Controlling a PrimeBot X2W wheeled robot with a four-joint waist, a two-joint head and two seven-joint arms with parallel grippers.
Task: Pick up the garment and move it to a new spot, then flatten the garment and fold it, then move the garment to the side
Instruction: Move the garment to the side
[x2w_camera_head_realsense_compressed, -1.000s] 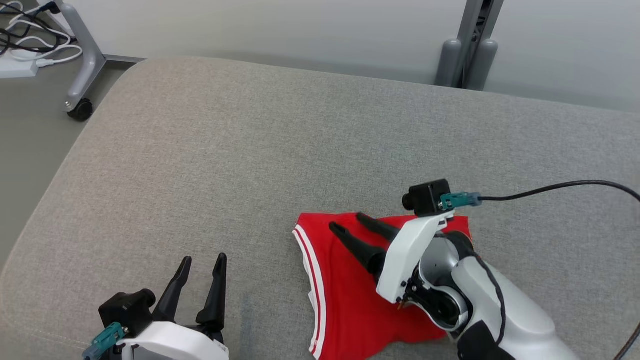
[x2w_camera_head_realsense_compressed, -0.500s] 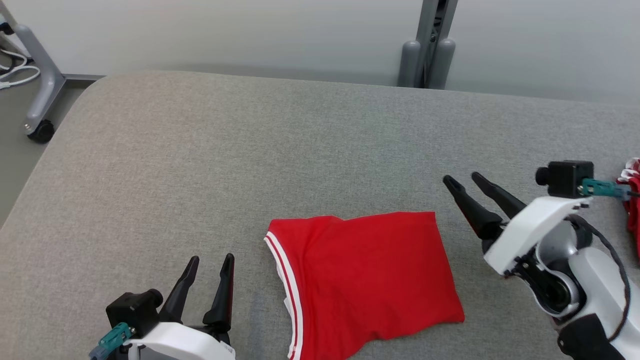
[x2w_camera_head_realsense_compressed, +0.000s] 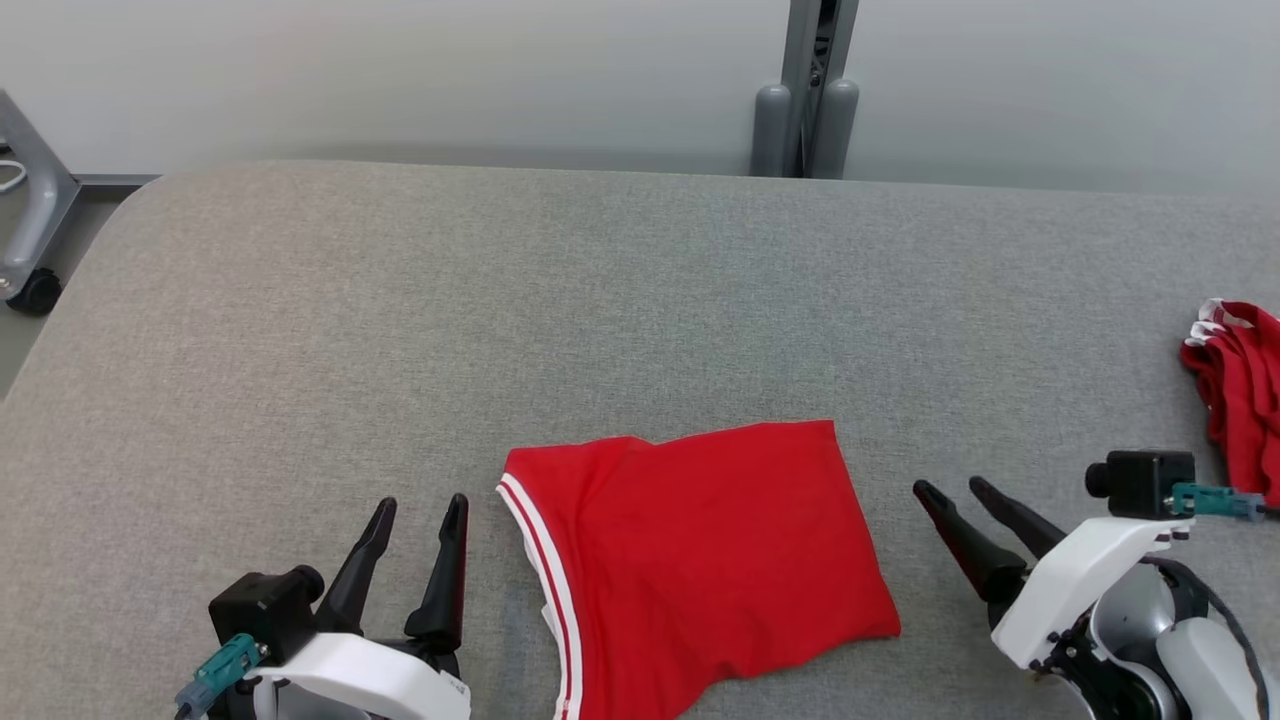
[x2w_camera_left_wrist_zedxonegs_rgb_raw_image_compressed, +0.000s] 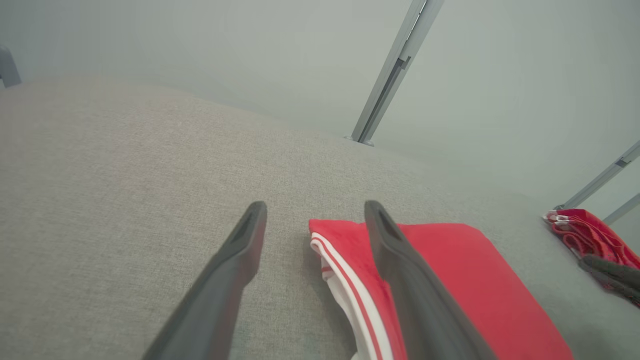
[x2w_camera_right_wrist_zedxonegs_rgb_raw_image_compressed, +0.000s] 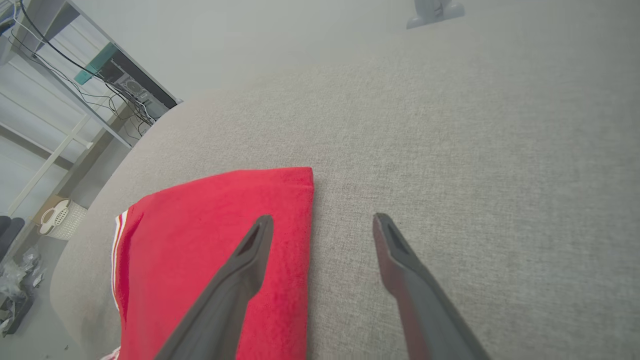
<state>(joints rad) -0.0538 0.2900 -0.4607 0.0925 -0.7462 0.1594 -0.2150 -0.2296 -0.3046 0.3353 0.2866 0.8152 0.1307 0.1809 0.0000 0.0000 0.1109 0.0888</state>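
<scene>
- Red garment (x2w_camera_head_realsense_compressed: 700, 560), folded into a neat block, lies on the grey fabric surface (x2w_camera_head_realsense_compressed: 400, 300) between your grippers, touched by neither.
- Left gripper (x2w_camera_head_realsense_compressed: 420, 503) and right gripper (x2w_camera_head_realsense_compressed: 950, 487): fingers spread, empty, flanking it, in my judgement placed ready for the sideways move.
- No legible brand or writing; white stripes (x2w_camera_head_realsense_compressed: 540, 560) only.

Open cushion (x2w_camera_head_realsense_compressed: 400, 300) ahead, garment (x2w_camera_head_realsense_compressed: 700, 560) midway (flat), pile (x2w_camera_head_realsense_compressed: 1235, 390) right

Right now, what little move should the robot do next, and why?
Probably reach the right claw to the nearest edge of the folded red garment and pinch it. It lies flat and folded on the grey cushion, both that claw and the left claw open beside it, so moving it aside seems what is left.
</scene>
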